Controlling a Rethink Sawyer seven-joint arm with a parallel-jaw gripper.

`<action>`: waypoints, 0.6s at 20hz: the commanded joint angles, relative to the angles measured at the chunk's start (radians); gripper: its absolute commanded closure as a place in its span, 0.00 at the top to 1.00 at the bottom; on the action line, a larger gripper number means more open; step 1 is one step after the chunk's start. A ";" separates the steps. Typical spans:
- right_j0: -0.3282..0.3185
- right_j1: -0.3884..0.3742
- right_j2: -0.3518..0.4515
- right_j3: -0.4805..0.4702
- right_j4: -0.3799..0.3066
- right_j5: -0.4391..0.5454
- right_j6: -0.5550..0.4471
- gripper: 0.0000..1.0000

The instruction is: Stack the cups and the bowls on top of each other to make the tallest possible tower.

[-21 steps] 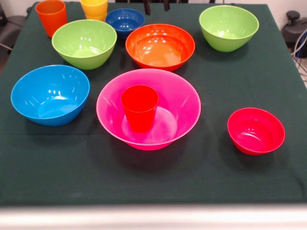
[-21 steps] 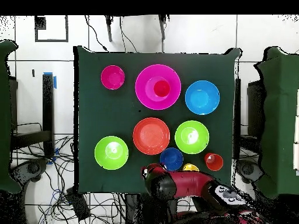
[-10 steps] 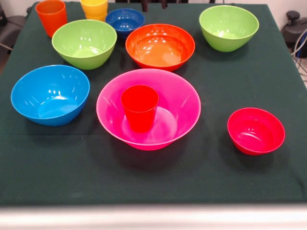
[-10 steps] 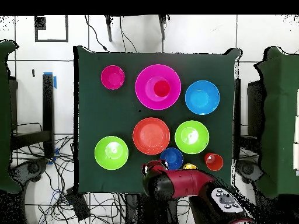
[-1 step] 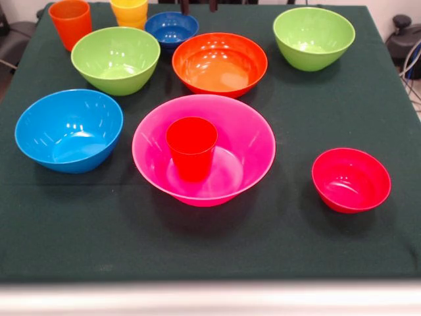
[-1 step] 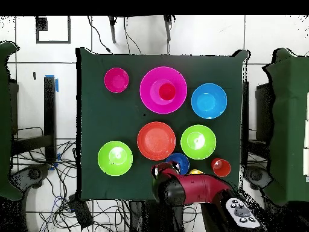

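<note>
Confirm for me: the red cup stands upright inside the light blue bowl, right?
No. The red cup stands upright inside the pink bowl, as the front view shows. The light blue bowl beside it is empty.

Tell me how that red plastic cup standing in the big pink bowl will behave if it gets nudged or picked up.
The red plastic cup is tall and narrow, so a sideways nudge would probably tip it. Its glossy tapered wall may slip in a grasp. Standing upright inside the wide pink plastic bowl, it would likely stay within the rim.

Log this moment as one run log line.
arm: near edge, over small dark blue bowl | tower: red cup upright in pink bowl | other bowls: unstacked
</note>
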 commanded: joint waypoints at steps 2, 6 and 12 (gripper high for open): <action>0.032 0.074 0.030 -0.130 -0.064 0.038 0.035 1.00; 0.016 0.118 0.045 -0.139 -0.070 0.014 0.037 1.00; 0.000 0.217 0.048 -0.187 -0.096 -0.039 0.045 1.00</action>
